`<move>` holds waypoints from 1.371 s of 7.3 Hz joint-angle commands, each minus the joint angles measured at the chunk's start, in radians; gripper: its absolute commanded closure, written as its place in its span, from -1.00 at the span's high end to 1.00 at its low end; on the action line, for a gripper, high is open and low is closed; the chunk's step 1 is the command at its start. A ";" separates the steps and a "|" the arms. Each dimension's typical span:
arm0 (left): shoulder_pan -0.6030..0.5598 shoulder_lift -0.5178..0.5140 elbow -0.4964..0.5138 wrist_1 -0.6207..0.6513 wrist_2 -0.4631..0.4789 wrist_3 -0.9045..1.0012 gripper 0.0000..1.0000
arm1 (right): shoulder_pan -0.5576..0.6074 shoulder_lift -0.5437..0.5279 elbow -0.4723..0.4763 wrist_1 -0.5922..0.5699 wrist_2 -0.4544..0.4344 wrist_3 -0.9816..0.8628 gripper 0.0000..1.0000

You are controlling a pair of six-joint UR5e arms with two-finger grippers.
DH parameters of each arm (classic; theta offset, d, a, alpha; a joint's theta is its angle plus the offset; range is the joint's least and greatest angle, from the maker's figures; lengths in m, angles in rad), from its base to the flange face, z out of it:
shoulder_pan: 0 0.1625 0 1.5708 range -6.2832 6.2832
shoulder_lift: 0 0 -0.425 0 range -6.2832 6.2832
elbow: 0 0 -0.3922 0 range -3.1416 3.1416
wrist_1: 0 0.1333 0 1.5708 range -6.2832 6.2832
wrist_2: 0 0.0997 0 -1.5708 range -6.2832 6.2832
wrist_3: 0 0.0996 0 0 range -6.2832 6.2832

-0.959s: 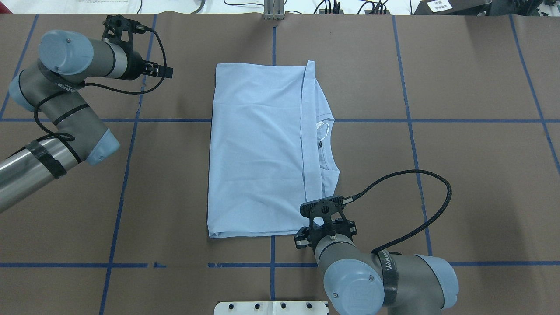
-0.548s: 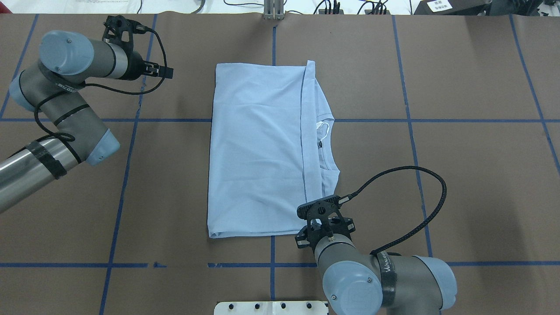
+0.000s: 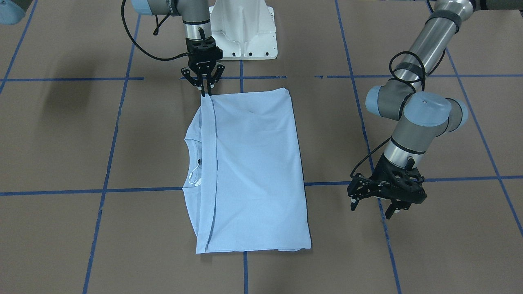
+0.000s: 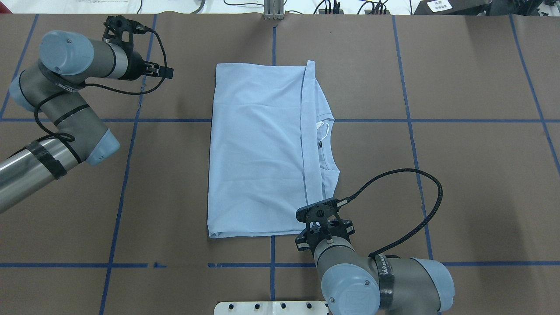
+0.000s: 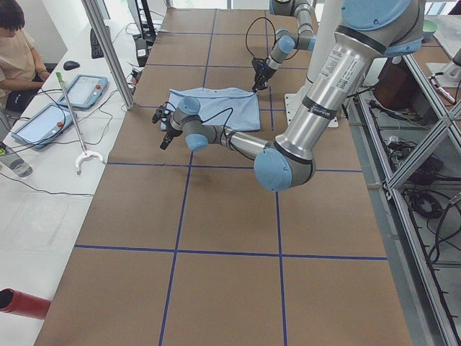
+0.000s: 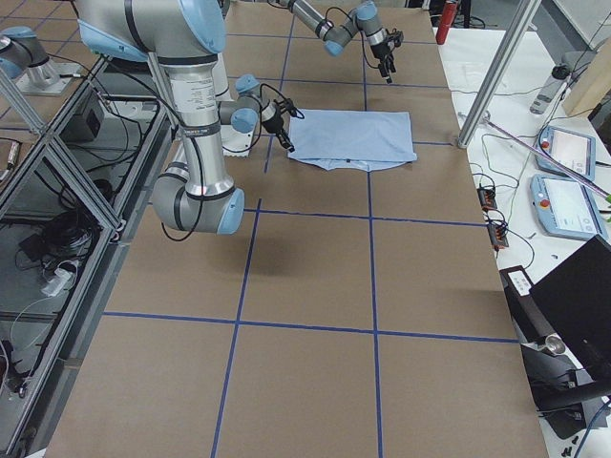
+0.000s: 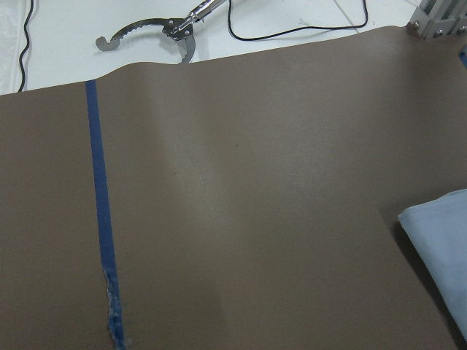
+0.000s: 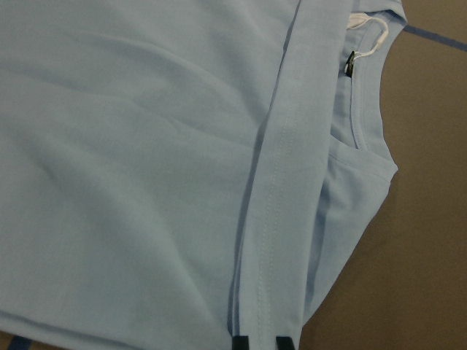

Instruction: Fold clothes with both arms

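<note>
The light blue T-shirt (image 4: 258,144) lies folded flat in mid-table, its hem band running over the neck side. A dark neck label (image 8: 349,64) and a white hang tag (image 8: 368,33) show at the collar. My right gripper (image 3: 203,94) points down at the shirt's (image 3: 253,171) corner nearest the robot. Its fingertips (image 8: 241,341) are closing on the hem band there. My left gripper (image 3: 372,207) hangs open over bare table beside the shirt's far edge and holds nothing. The left wrist view catches only a corner of the shirt (image 7: 441,248).
Blue tape lines cross the brown table cover. The white pedestal base (image 3: 245,32) stands just behind the right gripper. A metal post (image 4: 274,11) is at the far edge. A reach-grabber tool (image 7: 157,29), tablets and a seated person (image 5: 18,50) are beyond the table.
The right gripper has lowered slightly at the shirt's near corner, its cable loop sinking. The left arm and the shirt have not moved.
</note>
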 commanded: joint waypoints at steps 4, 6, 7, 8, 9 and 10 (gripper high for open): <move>0.006 0.000 0.000 0.000 0.001 0.000 1.00 | 0.012 -0.004 0.029 -0.002 0.000 0.004 -1.00; 0.008 0.000 0.000 0.000 0.002 -0.002 1.00 | 0.023 -0.117 0.088 0.000 0.006 0.019 -1.00; 0.008 0.000 0.000 0.000 0.002 -0.026 1.00 | 0.022 -0.167 0.106 0.002 0.008 0.094 -1.00; 0.012 0.000 0.000 0.000 0.002 -0.032 1.00 | 0.012 -0.180 0.109 0.002 0.006 0.192 -1.00; 0.014 0.000 0.000 0.000 0.002 -0.034 1.00 | -0.004 -0.180 0.109 0.002 0.005 0.255 -1.00; 0.017 0.000 -0.002 0.000 0.000 -0.034 1.00 | -0.015 -0.182 0.108 0.002 0.000 0.291 -1.00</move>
